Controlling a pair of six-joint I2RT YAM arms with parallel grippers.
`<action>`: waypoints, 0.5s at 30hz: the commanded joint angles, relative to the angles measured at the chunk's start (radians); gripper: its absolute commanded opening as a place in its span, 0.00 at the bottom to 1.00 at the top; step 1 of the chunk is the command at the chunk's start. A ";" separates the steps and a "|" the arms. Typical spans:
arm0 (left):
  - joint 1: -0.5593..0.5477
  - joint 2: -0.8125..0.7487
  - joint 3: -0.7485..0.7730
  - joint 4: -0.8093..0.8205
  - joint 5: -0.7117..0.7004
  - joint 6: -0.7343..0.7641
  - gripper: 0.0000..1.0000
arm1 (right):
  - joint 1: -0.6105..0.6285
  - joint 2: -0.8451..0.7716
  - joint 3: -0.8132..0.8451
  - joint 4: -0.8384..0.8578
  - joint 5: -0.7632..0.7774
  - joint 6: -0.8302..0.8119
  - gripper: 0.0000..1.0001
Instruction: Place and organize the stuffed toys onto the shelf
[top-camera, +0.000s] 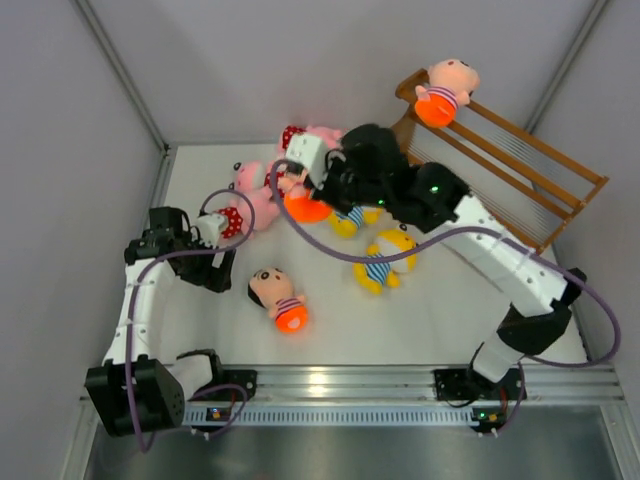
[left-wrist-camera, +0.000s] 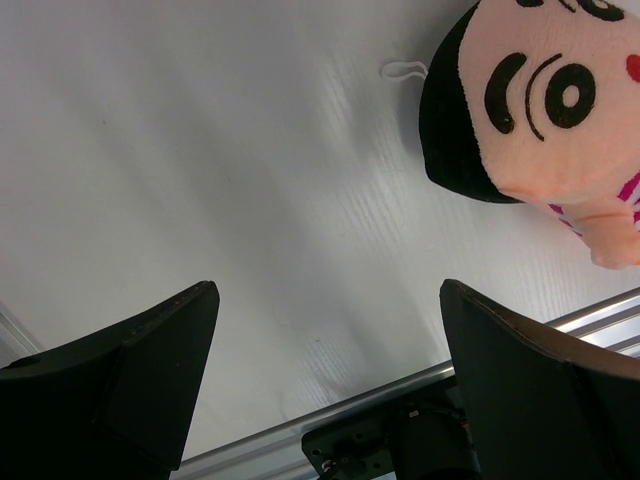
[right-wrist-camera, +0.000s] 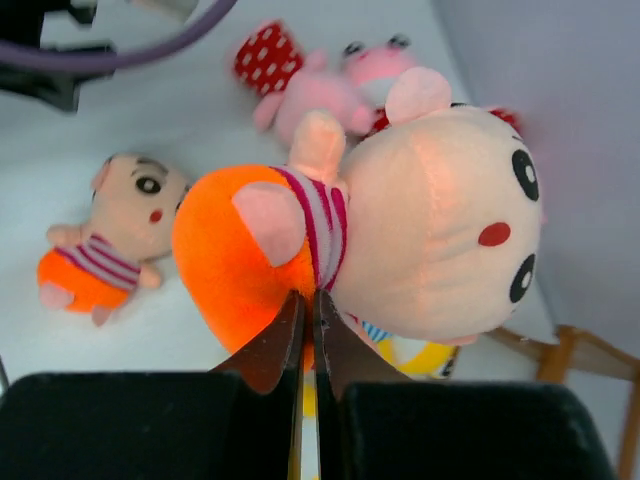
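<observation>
My right gripper (right-wrist-camera: 308, 300) is shut on a peach-headed doll (right-wrist-camera: 400, 230) with a striped shirt and orange shorts, held above the table near the pink dolls (top-camera: 305, 205). Another peach-headed doll (top-camera: 447, 90) sits on the top tier of the brown wooden shelf (top-camera: 530, 170) at the back right. A third peach-headed doll (top-camera: 280, 298) lies on the table near the front; its head shows in the left wrist view (left-wrist-camera: 540, 110). Two yellow striped dolls (top-camera: 385, 258) lie mid-table. Pink polka-dot dolls (top-camera: 250, 205) lie at the back left. My left gripper (left-wrist-camera: 325, 330) is open and empty.
Grey walls close in the white table (top-camera: 420, 320) on the left, back and right. An aluminium rail (top-camera: 330, 378) runs along the near edge. The right arm's purple cable (top-camera: 330, 245) loops over the middle of the table.
</observation>
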 joint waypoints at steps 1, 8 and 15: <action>-0.006 -0.024 0.037 -0.010 0.014 -0.012 0.98 | -0.050 -0.078 0.262 -0.296 0.134 -0.037 0.00; -0.004 -0.042 0.039 -0.008 0.013 -0.015 0.98 | -0.331 -0.234 0.255 -0.208 0.341 -0.084 0.00; -0.004 -0.044 0.031 -0.010 0.019 -0.006 0.98 | -0.653 -0.299 0.022 0.017 0.176 -0.232 0.00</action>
